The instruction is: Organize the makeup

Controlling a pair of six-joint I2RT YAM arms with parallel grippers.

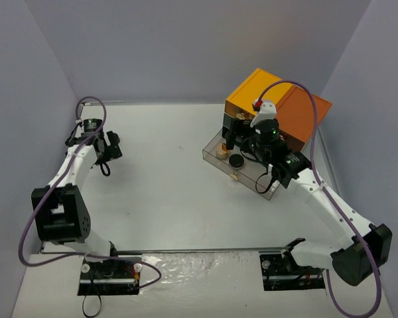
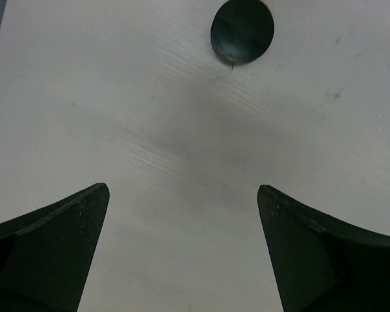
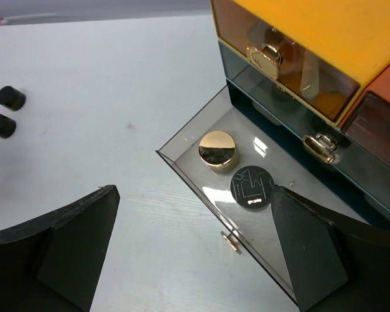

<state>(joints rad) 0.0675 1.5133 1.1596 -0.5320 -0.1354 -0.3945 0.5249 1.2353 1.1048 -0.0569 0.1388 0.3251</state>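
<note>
Of the makeup, a gold-topped round compact and a flat round black jar lie in the pulled-out clear drawer of the orange-topped box. My right gripper hangs open above the drawer's front wall, holding nothing; from above, the right gripper stands over the drawer. Two small black jars stand far off on the table. My left gripper is open over bare table, with a round black jar just ahead of it. In the top view the left gripper sits at the far left.
The box holds closed drawers with gold latches above and beside the open one. The open drawer's small gold knob sticks out toward me. Walls close in the table on the left, back and right.
</note>
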